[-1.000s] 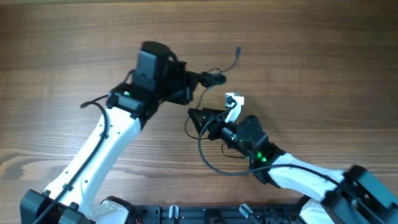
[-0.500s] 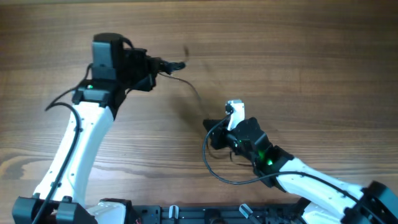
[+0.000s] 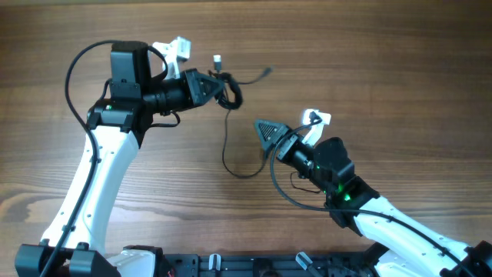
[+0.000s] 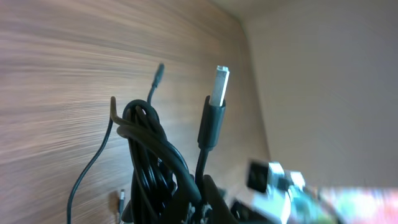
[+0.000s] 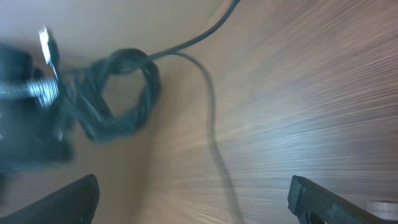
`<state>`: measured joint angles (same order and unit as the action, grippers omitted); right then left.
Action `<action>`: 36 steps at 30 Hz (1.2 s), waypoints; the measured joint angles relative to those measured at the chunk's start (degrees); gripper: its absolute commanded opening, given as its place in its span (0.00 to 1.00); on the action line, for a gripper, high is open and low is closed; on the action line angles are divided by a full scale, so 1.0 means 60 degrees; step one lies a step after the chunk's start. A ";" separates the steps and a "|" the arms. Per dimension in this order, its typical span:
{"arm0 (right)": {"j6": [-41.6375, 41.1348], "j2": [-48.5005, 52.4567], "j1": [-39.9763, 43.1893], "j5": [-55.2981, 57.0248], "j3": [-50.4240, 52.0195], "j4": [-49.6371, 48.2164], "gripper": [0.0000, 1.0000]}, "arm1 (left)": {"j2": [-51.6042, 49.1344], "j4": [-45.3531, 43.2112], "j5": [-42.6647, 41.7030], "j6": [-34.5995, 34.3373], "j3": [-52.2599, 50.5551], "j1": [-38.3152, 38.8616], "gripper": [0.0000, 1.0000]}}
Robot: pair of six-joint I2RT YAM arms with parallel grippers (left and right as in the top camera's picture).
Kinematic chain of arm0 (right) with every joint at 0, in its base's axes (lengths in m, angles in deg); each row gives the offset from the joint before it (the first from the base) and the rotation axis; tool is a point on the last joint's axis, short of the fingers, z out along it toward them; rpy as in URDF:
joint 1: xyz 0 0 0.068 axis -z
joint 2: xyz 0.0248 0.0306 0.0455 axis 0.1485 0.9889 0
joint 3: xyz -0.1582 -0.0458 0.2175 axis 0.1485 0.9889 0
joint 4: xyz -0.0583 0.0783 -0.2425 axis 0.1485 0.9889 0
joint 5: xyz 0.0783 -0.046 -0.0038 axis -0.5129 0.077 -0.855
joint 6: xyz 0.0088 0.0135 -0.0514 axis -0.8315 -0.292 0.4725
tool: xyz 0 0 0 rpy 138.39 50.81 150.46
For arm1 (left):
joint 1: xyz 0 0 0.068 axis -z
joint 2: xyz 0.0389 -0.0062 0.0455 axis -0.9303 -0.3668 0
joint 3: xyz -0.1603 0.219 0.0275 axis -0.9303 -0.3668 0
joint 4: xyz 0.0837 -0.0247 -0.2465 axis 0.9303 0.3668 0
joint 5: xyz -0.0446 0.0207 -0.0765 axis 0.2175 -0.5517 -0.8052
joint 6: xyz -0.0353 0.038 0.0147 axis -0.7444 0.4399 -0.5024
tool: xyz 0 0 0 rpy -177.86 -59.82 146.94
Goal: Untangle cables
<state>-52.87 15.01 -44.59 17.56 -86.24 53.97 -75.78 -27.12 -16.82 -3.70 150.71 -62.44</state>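
Over the wooden surface (image 3: 400, 61), the left fingers (image 3: 209, 83) are clamped on a coiled bundle of the cables (image 3: 233, 94), with a silver-tipped plug (image 3: 217, 58) sticking out beside them. One strand trails down onto the surface. Nearby, the right fingers (image 3: 267, 131) are spread wide, not touching the cables.

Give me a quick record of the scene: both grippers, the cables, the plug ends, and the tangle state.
left gripper: shut on the cables, pinching a coiled bunch
right gripper: open, empty, apart from the bunch
loose strand: trails from the bunch and curves across the table
silver plug: sticks out of the bunch, free
small plug: free, on a short lead beyond the bunch
tangle: loops wrapped together, not yet undone
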 measured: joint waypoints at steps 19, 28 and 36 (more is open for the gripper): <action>0.0889 0.0433 0.0667 -0.1759 0.0018 -0.1730 1.00 | 0.0011 0.0532 -0.2364 0.1446 0.0000 0.0546 0.04; 0.4969 0.0342 0.4390 -0.7919 0.0025 -0.2798 1.00 | 0.0011 0.1016 -0.2725 0.3912 0.0000 -0.0426 0.04; 0.5996 0.0331 0.4860 -0.9205 0.0025 -0.3053 0.98 | 0.0011 0.2058 -0.3198 0.5931 0.0000 0.1257 0.04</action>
<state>-16.90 17.00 -15.44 -37.67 -86.09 35.65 -75.71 -14.77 -36.01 31.89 150.71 -54.90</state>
